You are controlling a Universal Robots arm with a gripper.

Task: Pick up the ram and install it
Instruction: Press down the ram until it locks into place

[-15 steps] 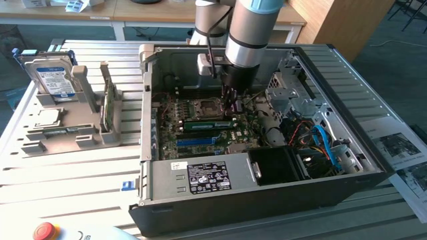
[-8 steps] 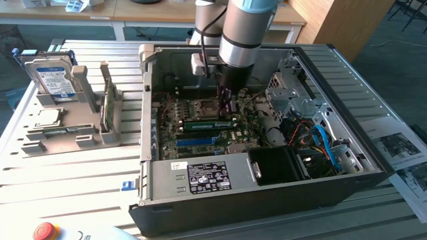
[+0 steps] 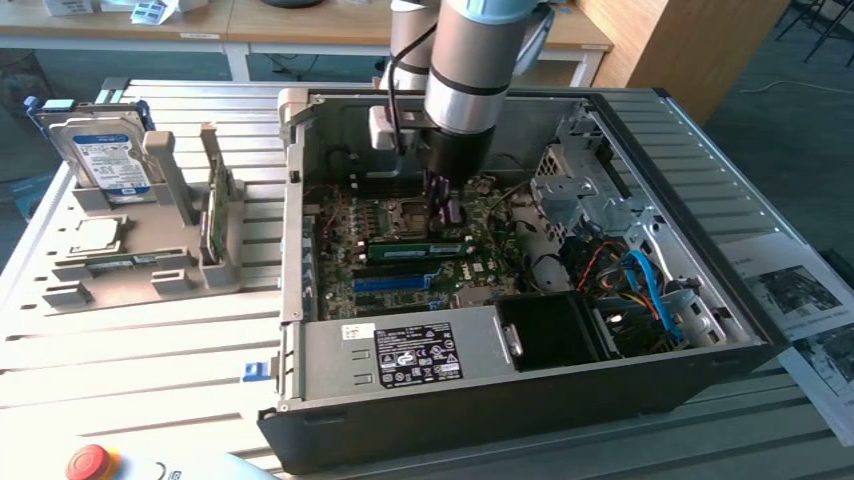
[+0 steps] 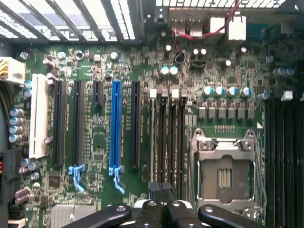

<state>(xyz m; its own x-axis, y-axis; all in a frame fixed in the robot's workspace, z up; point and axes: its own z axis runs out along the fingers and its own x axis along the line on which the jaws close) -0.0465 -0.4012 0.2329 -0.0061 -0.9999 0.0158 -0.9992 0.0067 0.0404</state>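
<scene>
Exterior view first: the arm is reached down into the open PC case (image 3: 507, 415), and the gripper (image 3: 447, 208) is parked over the middle of the motherboard (image 3: 350, 262). The ram (image 3: 416, 244) is seen as a long green stick standing on edge in the memory slot area, right under the fingertips and between the CPU socket (image 3: 400, 212) and the blue slot (image 3: 394, 283). Whether it's fully clicked in can't be told from here, tbh.

Wrist view: the pincer (image 4: 160, 190) is closed right up, tips together, with nothing seen clamped between them. It's hung over one end of the four black memory slots (image 4: 168, 137), next to the empty CPU socket (image 4: 224, 175). Which of the slots the stick sits in can't be made out from straight above.

So the step is probably seating by pressing with closed tips. To get it done well, the push should be kept straight down along the slot line, the stick's top edge should be hit square rather than the board beside it, and both ends should be pressed evenly so the latches get locked. A tilted push could get the stick jammed at an angle.
</scene>
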